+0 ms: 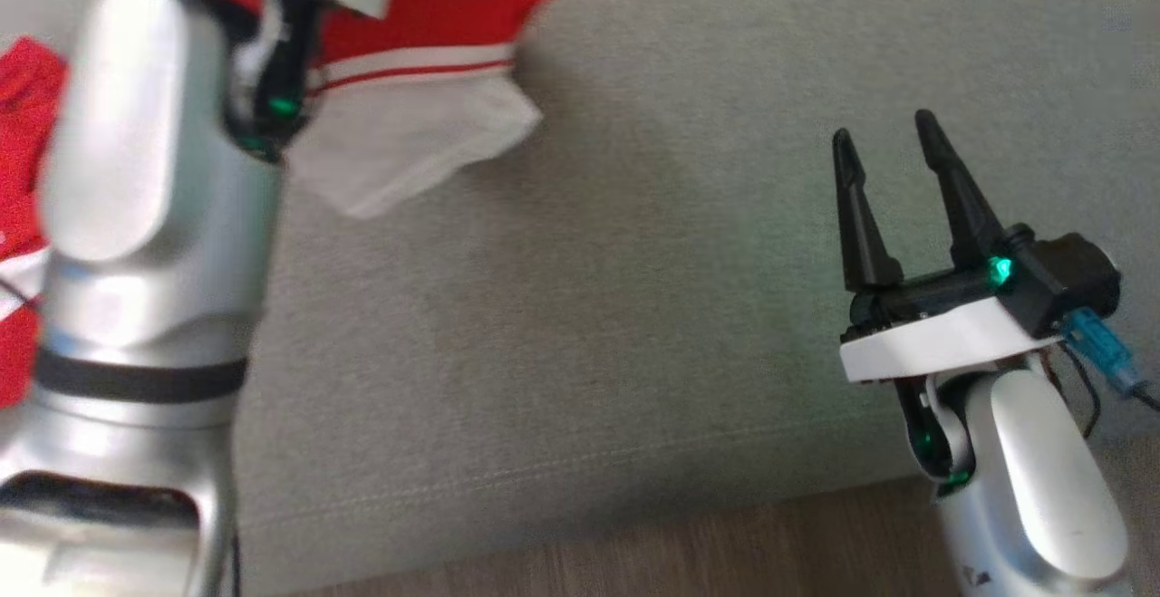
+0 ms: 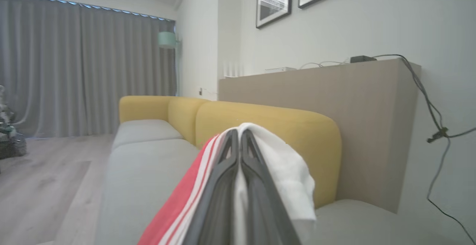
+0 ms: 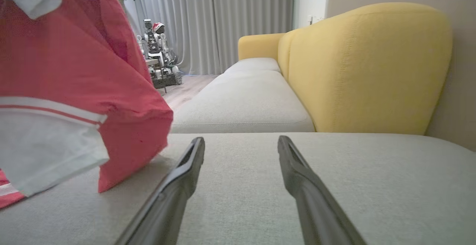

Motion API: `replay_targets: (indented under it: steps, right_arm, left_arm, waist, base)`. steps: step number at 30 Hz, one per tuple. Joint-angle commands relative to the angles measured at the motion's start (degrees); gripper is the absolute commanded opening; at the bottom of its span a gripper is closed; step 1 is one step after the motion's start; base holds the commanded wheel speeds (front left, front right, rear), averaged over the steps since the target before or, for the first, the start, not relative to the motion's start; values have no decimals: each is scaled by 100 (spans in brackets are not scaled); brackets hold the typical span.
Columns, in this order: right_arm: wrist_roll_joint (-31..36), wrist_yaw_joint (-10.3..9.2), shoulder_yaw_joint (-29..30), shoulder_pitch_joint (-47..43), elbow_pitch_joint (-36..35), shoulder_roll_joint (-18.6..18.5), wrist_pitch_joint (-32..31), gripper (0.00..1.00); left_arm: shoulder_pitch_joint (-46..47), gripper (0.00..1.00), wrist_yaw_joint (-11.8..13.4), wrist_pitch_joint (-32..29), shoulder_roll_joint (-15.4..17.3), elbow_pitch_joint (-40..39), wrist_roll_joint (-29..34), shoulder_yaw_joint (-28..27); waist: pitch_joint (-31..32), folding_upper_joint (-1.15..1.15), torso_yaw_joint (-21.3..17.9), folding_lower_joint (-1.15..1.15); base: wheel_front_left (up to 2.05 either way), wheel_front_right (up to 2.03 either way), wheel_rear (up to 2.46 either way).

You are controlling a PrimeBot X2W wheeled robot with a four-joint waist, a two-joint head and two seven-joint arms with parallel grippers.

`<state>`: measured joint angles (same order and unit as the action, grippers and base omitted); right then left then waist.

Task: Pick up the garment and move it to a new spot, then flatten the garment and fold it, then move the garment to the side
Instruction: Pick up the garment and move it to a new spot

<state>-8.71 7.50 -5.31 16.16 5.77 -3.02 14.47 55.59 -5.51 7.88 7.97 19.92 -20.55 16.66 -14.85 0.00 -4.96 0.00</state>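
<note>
The garment (image 1: 426, 8) is red with white panels and red-and-white stripes. It hangs at the head view's upper left, partly behind my pale left forearm (image 1: 136, 216). In the left wrist view my left gripper (image 2: 240, 135) is shut on a fold of the garment (image 2: 286, 163), and cloth drapes down both sides of the fingers. In the right wrist view the garment (image 3: 74, 70) hangs at the left with its lower edge on the grey seat. My right gripper (image 1: 884, 130) stands open over the seat at the right, nothing between its fingers (image 3: 186, 170).
The grey sofa seat (image 1: 634, 262) spreads wide between the two arms. A yellow backrest (image 3: 364, 66) rises behind it. Wooden floor (image 1: 725, 543) runs along the seat's front edge. A beige wall unit (image 2: 334, 89) with hanging cables (image 2: 435, 126) stands behind the sofa.
</note>
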Motion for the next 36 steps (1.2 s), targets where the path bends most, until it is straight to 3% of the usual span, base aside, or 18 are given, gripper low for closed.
replay_targets:
  steps: [1, 9, 13, 18, 19, 20, 21, 22, 28, 36]
  right_arm:
    - [-48, -1, -96, 182, -247, 14, 52, 100]
    - [-236, -1, -58, 312, -524, 14, 52, 100]
    - [-300, -1, -88, 356, -632, 14, 52, 100]
    - [-342, -1, -126, 380, -645, 14, 52, 100]
    - [-346, -1, -128, 379, -639, 14, 52, 100]
    - [-350, -1, -131, 377, -633, 14, 52, 100]
    - [-351, -1, -131, 372, -627, 14, 52, 100]
    - [-351, -1, -130, 364, -621, 14, 52, 100]
    - [-325, -1, -95, 315, -573, 14, 52, 100]
    - [-173, -1, 16, 235, -510, 14, 52, 100]
  left_arm:
    - [317, 0, 31, -37, 91, -220, 67, -57]
    - [236, 0, 69, 12, -420, 179, 20, 666]
    - [200, 0, 141, 156, -498, 483, -157, 1126]
    - [126, 0, 327, 311, -507, 726, -832, 2076]
    - [119, 22, 368, 320, -507, 789, -953, 2261]
    - [118, 54, 413, 328, -507, 856, -1061, 2428]
    - [126, 95, 448, 335, -508, 926, -1144, 2590]
    - [138, 100, 467, 352, -508, 986, -1219, 2735]
    - [260, 100, 583, 509, -508, 1314, -1585, 3129]
    - [302, 100, 734, 699, -390, 1559, -1563, 2842]
  waist:
    - [-97, 0, -206, 0]
    - [-245, 0, -689, 0]
    - [-318, 0, -851, 0]
    - [-344, 0, -988, 0]
    - [-341, 0, -1002, 0]
    - [-338, 0, -1011, 0]
    - [-331, 0, -1016, 0]
    - [-321, 0, -1016, 0]
    - [-212, 0, -895, 0]
    - [18, 0, -451, 0]
  base:
    - [0, 0, 0]
    - [0, 0, 0]
    - [0, 0, 0]
    - [0, 0, 0]
    - [0, 0, 0]
    - [0, 0, 0]
    - [0, 0, 0]
    - [0, 0, 0]
    - [0, 0, 0]
    - [0, 0, 0]
